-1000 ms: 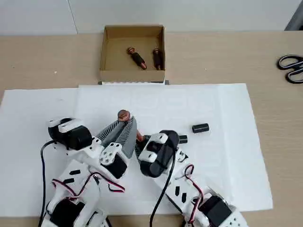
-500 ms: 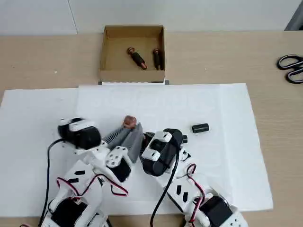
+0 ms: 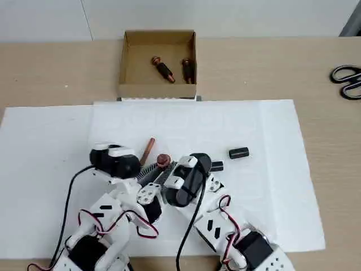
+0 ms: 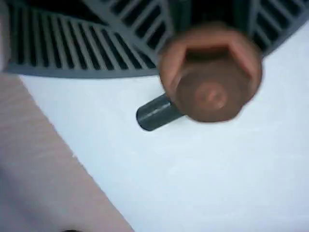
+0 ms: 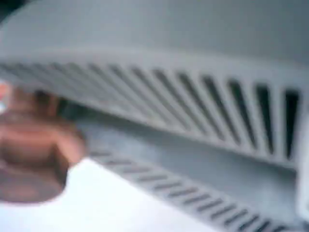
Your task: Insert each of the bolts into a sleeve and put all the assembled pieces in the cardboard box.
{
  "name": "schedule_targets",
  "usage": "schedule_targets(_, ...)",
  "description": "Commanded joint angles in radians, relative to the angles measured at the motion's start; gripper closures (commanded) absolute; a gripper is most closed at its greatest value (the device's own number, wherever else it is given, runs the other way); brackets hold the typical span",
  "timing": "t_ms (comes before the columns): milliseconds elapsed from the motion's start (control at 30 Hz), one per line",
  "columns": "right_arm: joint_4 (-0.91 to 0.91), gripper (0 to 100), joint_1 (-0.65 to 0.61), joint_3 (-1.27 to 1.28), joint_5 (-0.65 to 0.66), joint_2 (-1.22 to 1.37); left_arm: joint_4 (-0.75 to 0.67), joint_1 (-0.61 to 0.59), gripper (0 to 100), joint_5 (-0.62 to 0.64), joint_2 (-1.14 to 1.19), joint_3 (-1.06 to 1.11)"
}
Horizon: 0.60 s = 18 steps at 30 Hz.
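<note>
the left end effector [image 3: 162, 164] is pinching a copper bolt [image 4: 210, 79] at its tips. the hex head stands clear of the ribbed fingers [image 4: 72, 48]. from behind that head a dark sleeve end [image 4: 155, 113] sticks out over the white sheet [image 3: 271, 186]. i cannot tell whether it touches the bolt, or what carries it.

the right end effector [image 3: 172, 169] sits just beside the left one, on the side away from the left arm's base. i cannot tell whether it is spread or pressed together. the right wrist view is blurred, with the copper head at its edge beside grey ribbing.

a loose bolt [image 3: 148, 151] lies on the sheet just beside the left end effector, tilted and apart from it. a near sleeve [image 3: 216, 166] lies close against the right arm [image 3: 189, 176], and a far sleeve [image 3: 238, 152] lies just past it.

the cardboard box [image 3: 128, 62] stands on the surface [image 3: 56, 73], well beyond both end effectors. it holds two assembled pieces [image 3: 162, 69] lying apart. scissors [image 3: 347, 82] lie far off on the right arm's side.
</note>
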Motion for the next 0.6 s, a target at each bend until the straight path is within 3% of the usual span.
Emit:
schedule_targets(0, -0.044, 99.6, 0.008, -0.038, 0.009, -0.019, 0.020, 0.025, 99, -0.020, 0.005, 0.064)
schedule_targets(167, -0.044, 99.6, 0.008, -0.038, 0.009, -0.019, 0.018, 0.025, 97, -0.021, 0.005, 0.064)
schedule_targets(367, -0.042, 99.6, 0.008, -0.038, 0.009, -0.019, 0.021, 0.025, 78, -0.021, 0.005, 0.061)
schedule_targets(567, -0.035, 99.6, 0.008, -0.037, 0.009, -0.019, 0.066, 0.018, 77, -0.055, 0.005, 0.018)
